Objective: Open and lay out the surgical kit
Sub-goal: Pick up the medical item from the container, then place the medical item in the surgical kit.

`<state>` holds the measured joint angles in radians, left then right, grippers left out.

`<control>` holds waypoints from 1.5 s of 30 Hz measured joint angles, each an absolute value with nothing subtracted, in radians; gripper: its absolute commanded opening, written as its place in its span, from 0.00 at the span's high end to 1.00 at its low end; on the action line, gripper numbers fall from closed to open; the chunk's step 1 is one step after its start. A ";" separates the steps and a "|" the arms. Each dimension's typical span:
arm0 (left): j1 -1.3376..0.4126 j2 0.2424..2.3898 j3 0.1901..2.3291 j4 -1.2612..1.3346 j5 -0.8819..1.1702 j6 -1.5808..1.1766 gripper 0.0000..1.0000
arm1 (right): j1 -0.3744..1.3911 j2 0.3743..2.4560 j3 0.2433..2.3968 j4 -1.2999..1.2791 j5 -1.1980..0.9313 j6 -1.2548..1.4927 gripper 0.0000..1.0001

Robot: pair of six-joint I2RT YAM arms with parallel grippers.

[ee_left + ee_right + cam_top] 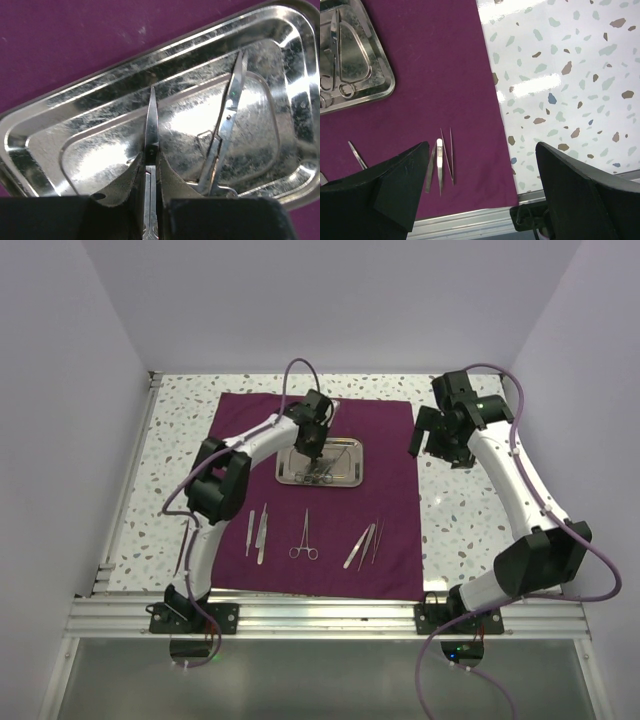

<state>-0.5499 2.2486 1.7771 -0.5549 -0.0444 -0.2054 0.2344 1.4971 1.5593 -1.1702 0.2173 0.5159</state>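
**A:** State of the left pincer?

**B:** Clenched. A pair of scissors is gripped between the pads at about the pivot screw, blades pointed straight ahead of the pincer. Whether the pair is clear of the tray floor cannot be told.

**A:** What is noted around it?

**B:** A second ring-handled tool lies ahead and to the right of the pincer, in the same tray, close beside the held pair. No contact between the two can be made out. The tray is set on the maroon cloth, which is spread flat. Behind the pincer, toward the arm bases, tweezers, a ring-handled clamp and more tweezers are laid in a row on the cloth.

**A:** Right pincer?

**B:** Released, jaws wide, nothing between them. It hangs over the cloth's edge and the speckled table.

**A:** Risks from here?

**B:** Judged, not observed:
- Thin slick steel is pinched on a narrow shank, so the pair could swivel or slide out when lifted.
- A drooping tip could be dragged along the tray floor, shoving the tray and rucking the cloth.
- The neighbouring tool could be hooked and carried along.
- With the row this crowded, the pair could be set down across tools already placed.
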 measured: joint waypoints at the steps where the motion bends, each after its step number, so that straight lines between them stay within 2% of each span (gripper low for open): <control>1: -0.550 2.253 1.795 -0.588 -0.030 -0.206 1.00 | 0.234 1.500 1.559 -1.168 0.216 0.516 0.09; 10: -0.552 2.292 2.011 -0.823 0.020 -0.222 1.00 | 0.234 1.507 1.559 -1.156 0.206 0.516 0.09; 15: -0.552 2.280 2.033 -0.854 0.020 -0.242 1.00 | 0.234 1.507 1.559 -1.151 0.191 0.516 0.09; 18: -0.553 2.220 1.918 -0.848 0.020 -0.278 1.00 | 0.234 1.507 1.550 -1.144 0.191 0.516 0.09; 24: -0.586 1.952 1.520 -0.831 0.030 -0.411 1.00 | 0.234 1.502 1.501 -1.129 0.188 0.516 0.09; 29: -0.684 1.772 1.358 -0.821 0.038 -0.521 0.99 | 0.234 1.501 1.448 -1.119 0.188 0.516 0.08; 30: -0.699 1.753 1.341 -0.817 0.041 -0.537 0.94 | 0.234 1.501 1.439 -1.118 0.188 0.516 0.08; 31: -0.716 1.736 1.325 -0.814 0.046 -0.553 0.80 | 0.234 1.501 1.431 -1.116 0.188 0.515 0.08; 33: -0.730 1.723 1.300 -0.808 0.055 -0.579 0.64 | 0.234 1.501 1.424 -1.113 0.188 0.515 0.08; 34: -0.731 1.723 1.290 -0.804 0.059 -0.590 0.52 | 0.234 1.501 1.424 -1.113 0.188 0.515 0.08; 35: -0.729 1.724 1.282 -0.802 0.061 -0.598 0.46 | 0.234 1.501 1.424 -1.111 0.189 0.515 0.08; 36: -0.727 1.724 1.278 -0.806 0.065 -0.608 0.33 | 0.234 1.501 1.424 -1.111 0.189 0.515 0.08; 37: -0.727 1.724 1.279 -0.809 0.067 -0.611 0.29 | 0.234 1.501 1.424 -1.110 0.190 0.515 0.08; 40: -0.725 1.738 1.330 -0.832 0.063 -0.616 0.29 | 0.234 1.501 1.424 -1.110 0.191 0.515 0.08; 45: -0.722 1.876 1.625 -0.879 0.007 -0.552 0.32 | 0.234 1.489 1.424 -1.111 0.192 0.515 0.08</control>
